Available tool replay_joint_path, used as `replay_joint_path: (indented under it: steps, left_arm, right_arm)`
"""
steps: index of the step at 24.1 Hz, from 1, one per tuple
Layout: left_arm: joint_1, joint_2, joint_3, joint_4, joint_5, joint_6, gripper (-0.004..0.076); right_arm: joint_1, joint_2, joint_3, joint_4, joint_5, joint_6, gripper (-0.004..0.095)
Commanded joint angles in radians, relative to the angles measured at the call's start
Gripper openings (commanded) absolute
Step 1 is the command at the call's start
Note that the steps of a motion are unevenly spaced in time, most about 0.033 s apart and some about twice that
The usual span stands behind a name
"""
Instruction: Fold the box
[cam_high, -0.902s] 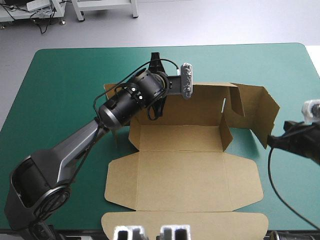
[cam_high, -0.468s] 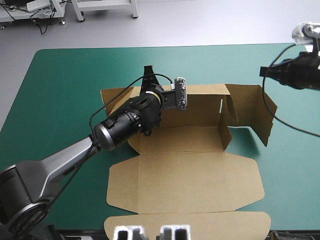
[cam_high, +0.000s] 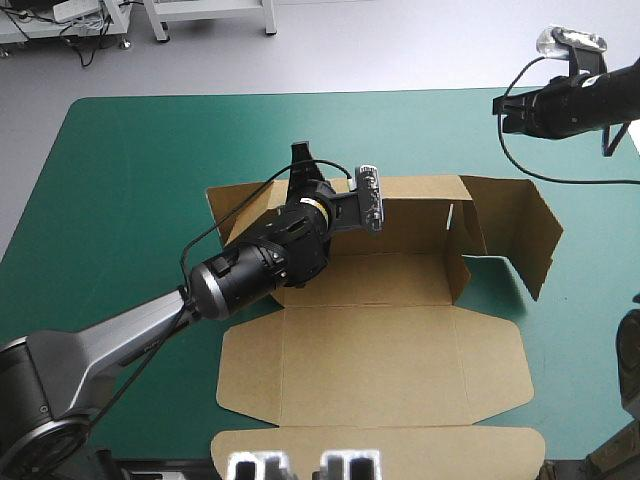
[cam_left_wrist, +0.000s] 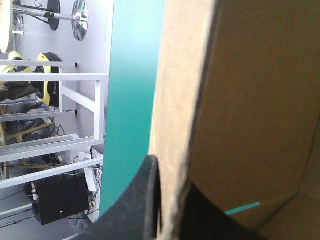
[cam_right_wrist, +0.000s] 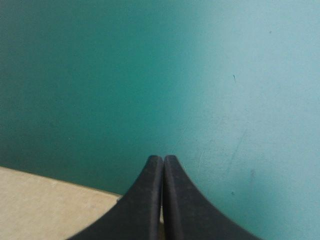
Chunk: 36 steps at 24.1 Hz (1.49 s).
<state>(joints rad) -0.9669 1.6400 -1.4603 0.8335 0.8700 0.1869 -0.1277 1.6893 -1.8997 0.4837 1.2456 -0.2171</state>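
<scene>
Teal-green cover lay over the one table (cam_high: 120, 200), and one brown box (cam_high: 380, 350) sat on it around the middle, reaching toward the near edge. Its long back wall (cam_high: 410, 215) stood up, one side flap (cam_high: 515, 225) at the right end was raised and bent, and the wide lid (cam_high: 370, 345) lay flat toward the near edge. Two arms were in view. The left gripper (cam_left_wrist: 169, 172) was at the left part of the back wall. Its two black fingers (cam_left_wrist: 135, 205) were pressed together on the wall's top edge, one on each side of the board. The right gripper (cam_right_wrist: 162, 159) hung raised over the far right part of the table, not touching the box, its two fingers closed tip to tip with nothing between them.
</scene>
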Motion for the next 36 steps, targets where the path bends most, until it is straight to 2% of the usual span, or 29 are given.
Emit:
replay_joint_path:
  steps: [1, 5, 11, 17, 19, 21, 29, 36]
  left_arm:
    - [-0.012, -0.041, -0.023, 0.013, -0.036, -0.038, -0.001]
    - [-0.012, -0.039, -0.023, 0.025, -0.032, -0.039, -0.001]
    - [-0.012, -0.023, -0.023, 0.033, -0.03, -0.039, -0.001]
    - [-0.012, -0.019, -0.023, -0.017, 0.002, -0.041, -0.001]
    - [-0.012, -0.015, -0.023, -0.076, 0.023, -0.041, -0.001]
    - [-0.012, 0.003, -0.023, -0.083, 0.052, -0.041, -0.001]
    - [-0.079, 0.052, -0.021, -0.09, 0.048, -0.087, -0.001]
    - [-0.094, 0.105, -0.019, -0.07, 0.048, -0.123, -0.001]
  right_arm:
    - [0.003, 0.022, -0.035, 0.025, 0.003, -0.007, -0.0005]
    - [0.012, 0.031, 0.0, -0.058, 0.005, 0.0, -0.0005]
    - [0.012, -0.018, 0.201, -0.021, 0.003, -0.09, -0.0006]
    - [-0.004, -0.106, 0.313, -0.018, 0.003, -0.163, -0.002]
    - [-0.02, -0.126, 0.367, 0.036, -0.004, -0.21, -0.002]
    - [-0.062, -0.161, 0.456, 0.167, -0.044, -0.287, -0.002]
    - [-0.119, -0.242, 0.657, 0.289, -0.153, -0.462, -0.002]
    - [-0.119, -0.254, 0.731, 0.366, -0.184, -0.597, -0.002]
